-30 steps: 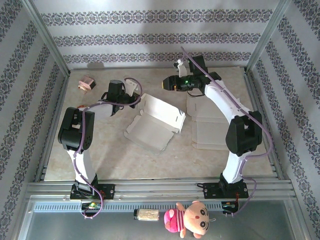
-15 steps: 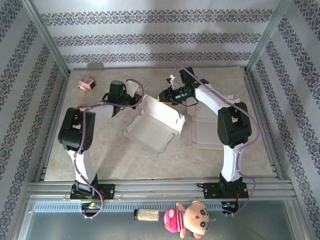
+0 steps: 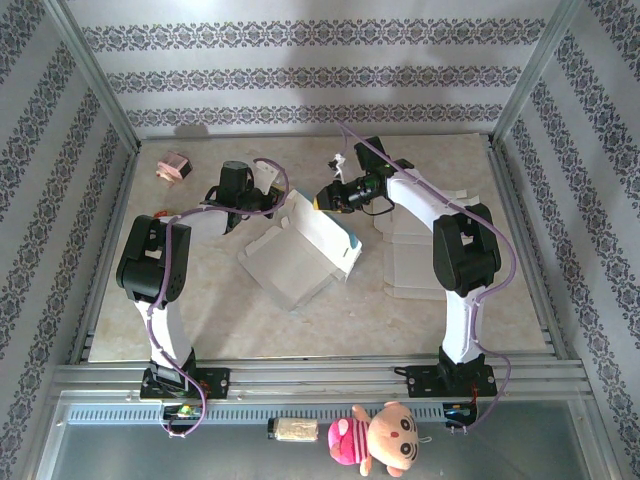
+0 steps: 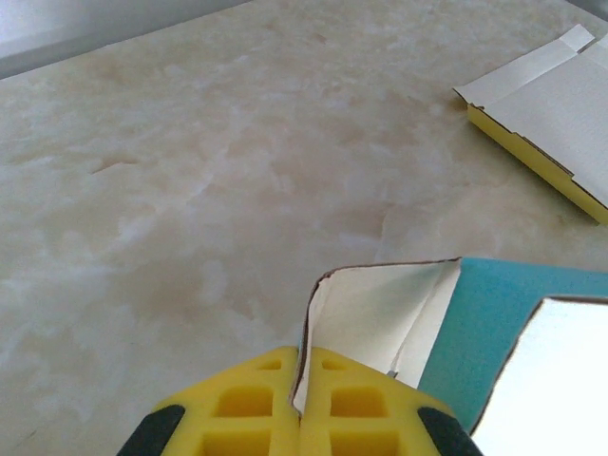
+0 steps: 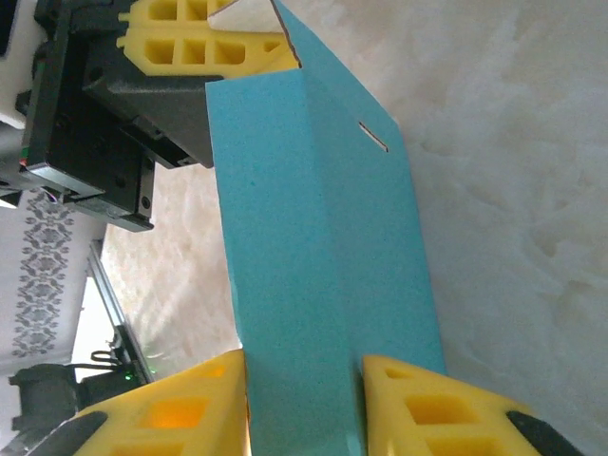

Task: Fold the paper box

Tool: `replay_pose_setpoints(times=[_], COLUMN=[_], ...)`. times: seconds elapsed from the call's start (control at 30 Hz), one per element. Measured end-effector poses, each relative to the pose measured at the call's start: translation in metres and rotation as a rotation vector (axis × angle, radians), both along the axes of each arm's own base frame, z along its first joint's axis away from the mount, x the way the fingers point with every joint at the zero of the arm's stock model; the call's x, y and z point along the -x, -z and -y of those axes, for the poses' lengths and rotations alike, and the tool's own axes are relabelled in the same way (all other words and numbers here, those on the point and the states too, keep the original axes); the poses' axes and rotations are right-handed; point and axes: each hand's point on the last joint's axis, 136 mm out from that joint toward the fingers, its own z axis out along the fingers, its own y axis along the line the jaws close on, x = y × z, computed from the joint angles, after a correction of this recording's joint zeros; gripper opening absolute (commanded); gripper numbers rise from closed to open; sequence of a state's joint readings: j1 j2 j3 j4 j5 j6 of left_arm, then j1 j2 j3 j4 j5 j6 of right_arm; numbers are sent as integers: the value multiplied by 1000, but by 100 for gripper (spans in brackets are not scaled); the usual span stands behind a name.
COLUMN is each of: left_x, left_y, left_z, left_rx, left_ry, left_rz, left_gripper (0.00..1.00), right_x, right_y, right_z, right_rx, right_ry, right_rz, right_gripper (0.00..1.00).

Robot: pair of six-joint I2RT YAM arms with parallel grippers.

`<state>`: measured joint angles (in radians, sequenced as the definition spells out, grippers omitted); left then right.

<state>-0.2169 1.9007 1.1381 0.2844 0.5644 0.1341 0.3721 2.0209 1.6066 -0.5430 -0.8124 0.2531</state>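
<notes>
The paper box (image 3: 300,255), white inside and teal outside, lies half-folded at mid table with one panel standing up. My left gripper (image 3: 275,200) is at the box's back left corner. In the left wrist view it (image 4: 302,356) is shut on a thin white flap of the box (image 4: 380,304). My right gripper (image 3: 322,197) is at the raised panel's back edge, near its middle. In the right wrist view its jaws (image 5: 304,370) press on either side of a teal folded wall (image 5: 313,209). The left gripper's yellow fingers (image 5: 180,43) show at the wall's far end.
Flat box blanks (image 3: 415,250) are stacked on the table to the right of the box; one, with a yellow edge, is in the left wrist view (image 4: 551,123). A small pink object (image 3: 173,166) sits at the back left. A plush doll (image 3: 385,440) lies beyond the front rail.
My right gripper swung left and down to the box's raised panel and narrowed its jaws around it. The panel stands steeper and the box has shifted slightly left. The left gripper kept its hold.
</notes>
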Motion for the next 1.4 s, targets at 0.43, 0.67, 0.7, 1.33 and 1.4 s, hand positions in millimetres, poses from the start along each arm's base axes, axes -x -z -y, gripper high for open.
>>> replay_pose_setpoints(times=[0.43, 0.67, 0.7, 1.33, 1.4], left_x=[0, -4, -4, 6, 9], left_y=[-1, -8, -8, -20, -20], left_z=[1, 2, 2, 5, 7], left_rx=[43, 54, 55, 98, 111], left_ry=[-25, -31, -31, -46, -43], left_rz=[-40, -31, -32, -135, -156], left_gripper=[0, 0, 0, 0, 0], right_x=[7, 13, 13, -11, -14], right_y=[1, 5, 5, 9, 9], right_z=[-6, -7, -7, 10, 13], right_rx=[68, 97, 101, 543, 574], right_ry=[-56, -94, -98, -158, -167], right_rz=[62, 55, 59, 436, 463], right_gripper=[44, 32, 31, 21, 20])
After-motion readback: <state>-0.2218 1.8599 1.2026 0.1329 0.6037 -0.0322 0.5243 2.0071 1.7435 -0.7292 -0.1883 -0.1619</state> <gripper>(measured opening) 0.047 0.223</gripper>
